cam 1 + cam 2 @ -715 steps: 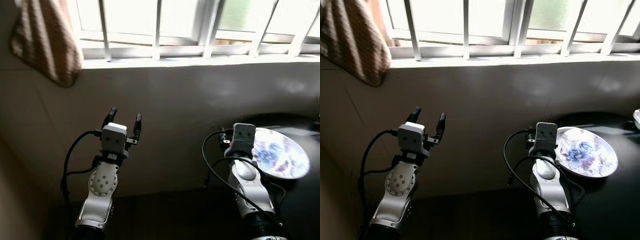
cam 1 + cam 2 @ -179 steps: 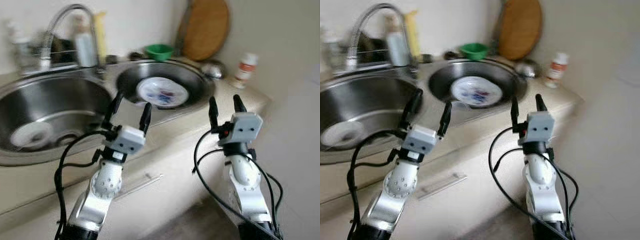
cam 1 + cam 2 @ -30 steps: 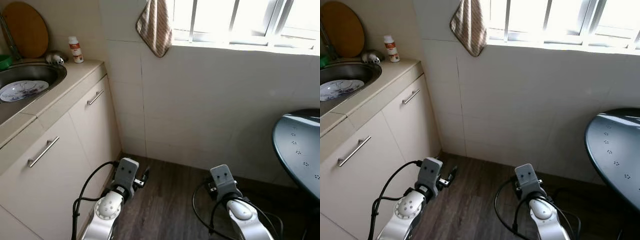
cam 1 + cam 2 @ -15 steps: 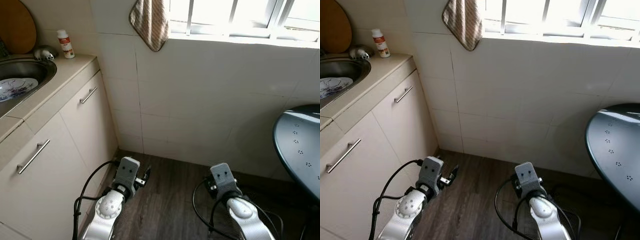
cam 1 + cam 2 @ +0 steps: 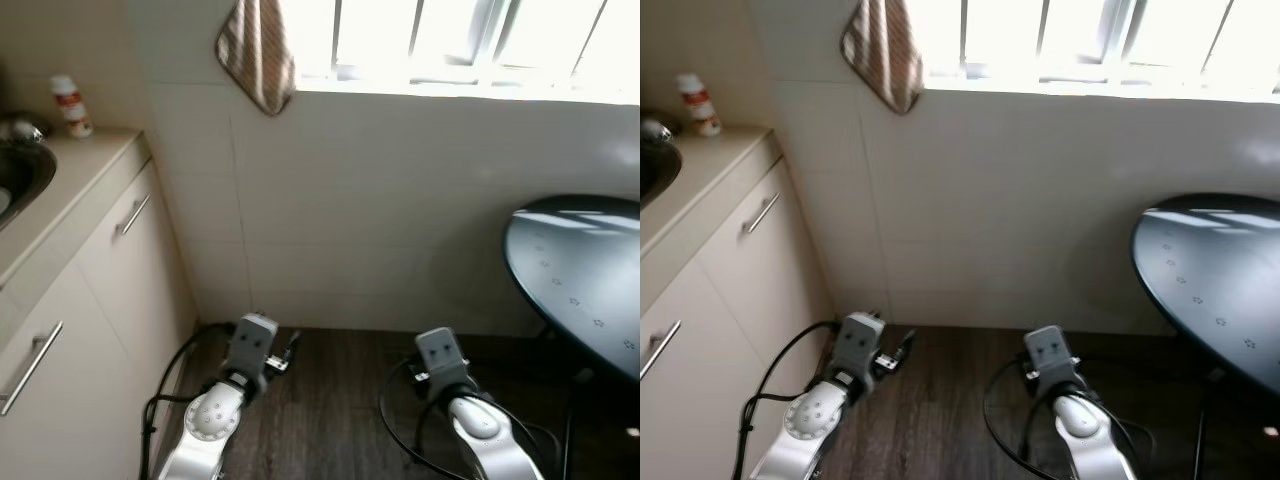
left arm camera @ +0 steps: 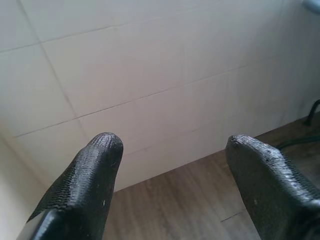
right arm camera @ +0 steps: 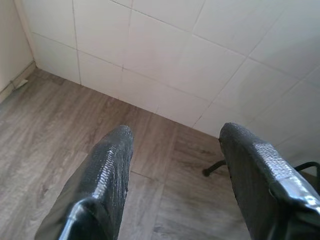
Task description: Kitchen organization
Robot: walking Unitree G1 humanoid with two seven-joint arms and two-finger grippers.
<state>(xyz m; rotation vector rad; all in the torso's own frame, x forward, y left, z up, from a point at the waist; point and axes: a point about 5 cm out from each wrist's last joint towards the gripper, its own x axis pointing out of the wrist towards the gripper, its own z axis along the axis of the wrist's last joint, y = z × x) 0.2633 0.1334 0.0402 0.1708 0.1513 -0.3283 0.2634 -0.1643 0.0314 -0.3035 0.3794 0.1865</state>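
Note:
Both arms hang low over the dark wood floor in front of a white tiled wall. My left gripper is open, with nothing between its black fingers, and faces the foot of the wall. My right gripper is open too, and empty, over the floorboards. A beige kitchen counter with cabinet doors runs along the left; the rim of its steel sink shows at the left edge. A small white bottle with a red label stands on the counter's far corner.
A dark round table stands at the right, its top bare. A striped cloth hangs to the left of the barred window. Cabinet handles stick out on the left. Black cables trail from both wrists.
The camera has swung right: the sink and its plate slid off to the left and the round table came further into view. Both arms stay low with fingers apart.

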